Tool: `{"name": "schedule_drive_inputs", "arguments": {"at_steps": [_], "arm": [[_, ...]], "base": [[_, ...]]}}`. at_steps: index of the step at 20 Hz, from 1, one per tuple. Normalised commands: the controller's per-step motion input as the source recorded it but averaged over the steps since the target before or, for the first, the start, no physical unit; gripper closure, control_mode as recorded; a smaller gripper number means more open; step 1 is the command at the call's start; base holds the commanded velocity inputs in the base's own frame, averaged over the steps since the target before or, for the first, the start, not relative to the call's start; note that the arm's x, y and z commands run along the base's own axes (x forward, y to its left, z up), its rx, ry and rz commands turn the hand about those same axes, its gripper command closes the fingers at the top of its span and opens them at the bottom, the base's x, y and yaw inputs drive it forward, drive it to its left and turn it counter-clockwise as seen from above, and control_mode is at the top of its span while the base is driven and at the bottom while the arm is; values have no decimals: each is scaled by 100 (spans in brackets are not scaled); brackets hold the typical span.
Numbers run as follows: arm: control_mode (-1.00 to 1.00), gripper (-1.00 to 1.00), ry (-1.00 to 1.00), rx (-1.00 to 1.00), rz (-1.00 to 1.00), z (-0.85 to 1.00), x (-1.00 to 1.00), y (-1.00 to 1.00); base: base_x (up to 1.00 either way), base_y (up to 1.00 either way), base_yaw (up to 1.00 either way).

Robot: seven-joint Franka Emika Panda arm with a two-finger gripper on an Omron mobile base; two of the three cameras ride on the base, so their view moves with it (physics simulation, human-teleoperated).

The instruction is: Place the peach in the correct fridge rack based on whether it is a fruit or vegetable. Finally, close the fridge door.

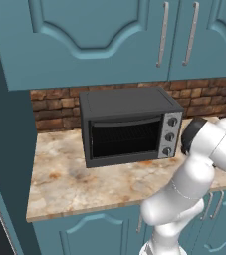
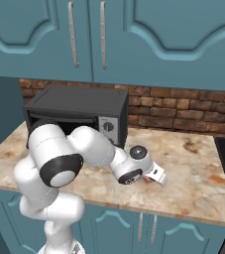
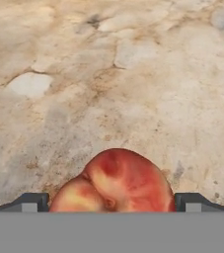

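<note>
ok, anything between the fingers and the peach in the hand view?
No. In the hand view the peach sits directly between the two fingers, on the marble counter, with nothing lying between; whether they touch is unclear.

Glossy white rounded arm segments with dark joint caps, small dark tips on the claw.

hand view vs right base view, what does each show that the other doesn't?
Hand view: the peach sits close between the two dark fingertips, its red-orange skin and crease clear. Right base view: the toaster oven, brick backsplash, upper cabinets and the arm reaching low to the counter; a sliver of peach may show under the hand. Both: the marbled countertop and the end effector down at it.
</note>
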Motion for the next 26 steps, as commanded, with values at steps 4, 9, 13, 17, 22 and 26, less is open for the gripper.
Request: {"name": "schedule_drive_inputs", "arguments": {"at_steps": [4, 9, 13, 17, 22, 26], "arm": [[-100, 100, 0, 0, 0, -33, 9, -11], [-100, 100, 0, 0, 0, -17, 2, 0], [-100, 100, 0, 0, 0, 0, -6, 0], [-100, 100, 0, 0, 1, 17, -41, 0], [-100, 100, -10, 0, 7, 89, -55, 0], [-100, 100, -15, 0, 6, 100, -58, 3]], "base": [[0, 0, 0], [0, 0, 0], [0, 0, 0], [0, 0, 0], [0, 0, 0], [0, 0, 0]]}}
